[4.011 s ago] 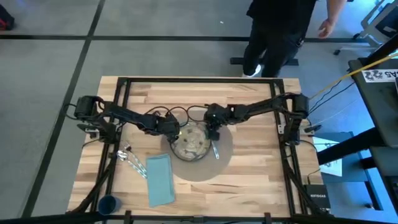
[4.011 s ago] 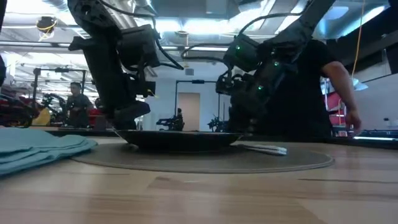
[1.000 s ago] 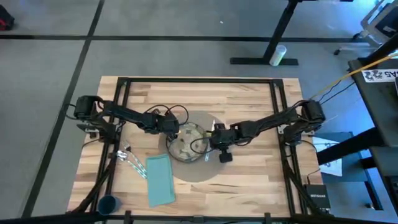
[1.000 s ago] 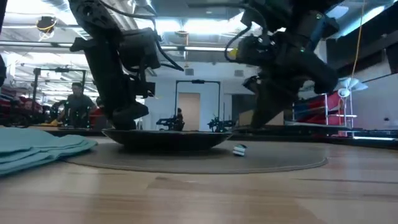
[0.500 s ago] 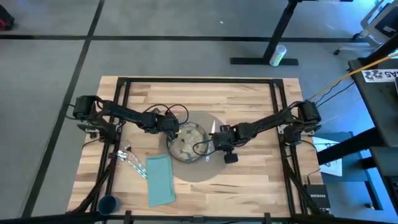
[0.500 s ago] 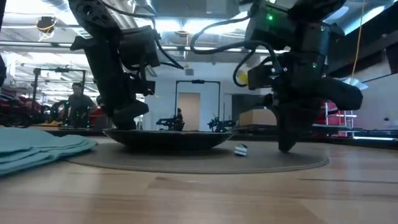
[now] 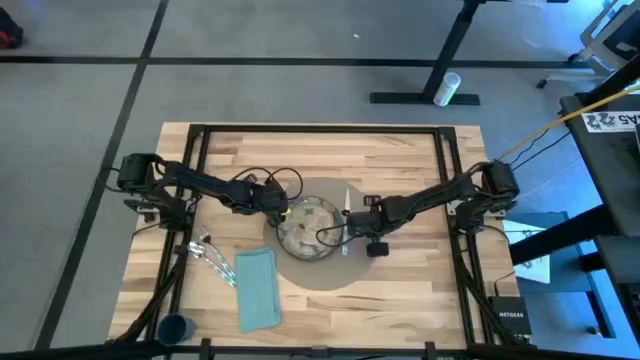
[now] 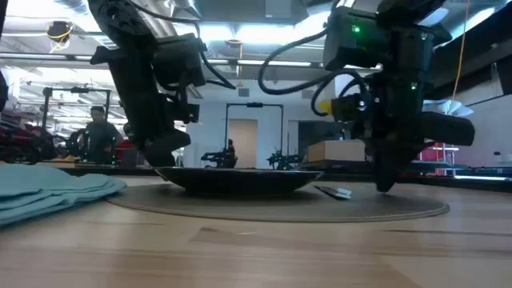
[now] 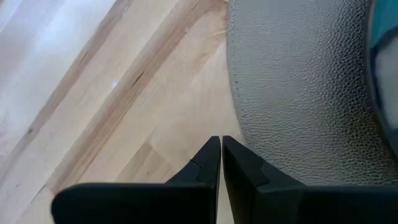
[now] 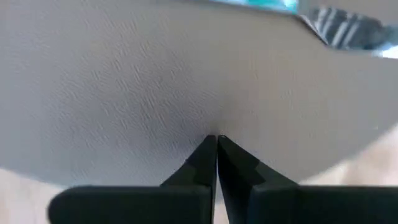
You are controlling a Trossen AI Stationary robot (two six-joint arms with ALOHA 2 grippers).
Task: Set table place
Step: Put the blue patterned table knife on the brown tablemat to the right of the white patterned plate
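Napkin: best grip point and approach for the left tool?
Probably take the napkin at its far short edge, the end nearest the left tool, coming straight down. It lies flat on the table, long axis running near to far, so only an edge offers a pinch. Avoid its left side, where the cutlery lies close.

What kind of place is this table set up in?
Probably a robotics lab or workshop: the wooden table sits on a grey taped floor, with equipment racks and a person under open-ceiling lights behind.
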